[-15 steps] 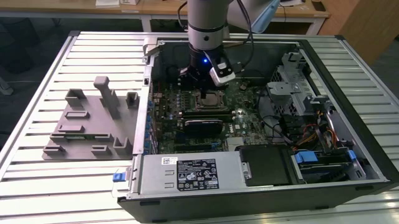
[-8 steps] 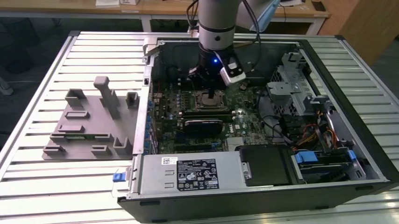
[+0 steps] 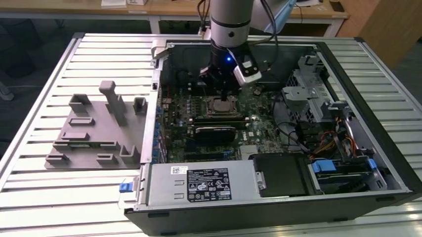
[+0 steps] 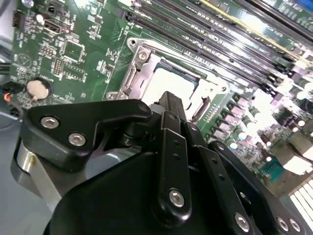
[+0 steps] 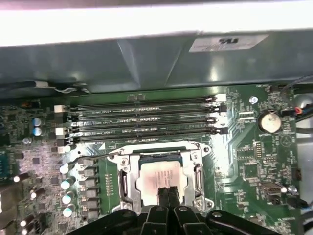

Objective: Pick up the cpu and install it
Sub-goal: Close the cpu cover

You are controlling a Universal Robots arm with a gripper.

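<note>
Silver-grey cylindrical robot arm (image 3: 230, 22) ending in a matte black, link-built pincer (image 3: 226, 95).
Below the tube sits a black wrist collar with a small blue light (image 3: 229, 60). A white-and-grey boxy camera block (image 3: 248, 70) is fixed to its side, and thin black cables (image 3: 268, 24) run beside it. In both wrist views the pincer's flat black links carry round silver screws (image 4: 176, 197); a brushed silver ring (image 4: 24, 156) backs them.
</note>
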